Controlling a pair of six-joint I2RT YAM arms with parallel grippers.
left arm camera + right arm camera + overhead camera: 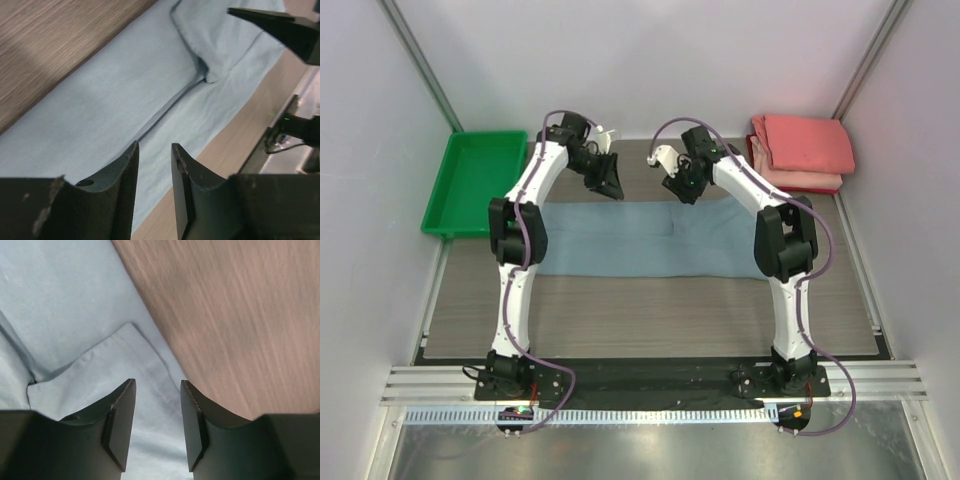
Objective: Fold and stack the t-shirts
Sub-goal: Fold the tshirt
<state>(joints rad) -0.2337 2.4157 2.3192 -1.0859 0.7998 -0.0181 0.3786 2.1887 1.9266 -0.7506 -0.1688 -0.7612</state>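
**A wood-grain table with three things on it**

The table (650, 310) has a grey-brown top with a wood pattern, and white walls stand around it. Across its middle lies a dusty blue-grey t-shirt (640, 240), spread flat as a long band from left to right, with one part folded over onto itself. In the far right corner rests a stack of folded coral-red and pink t-shirts (805, 150), close behind the blue one's right end. At the far left corner sits a green plastic tray (475, 185).
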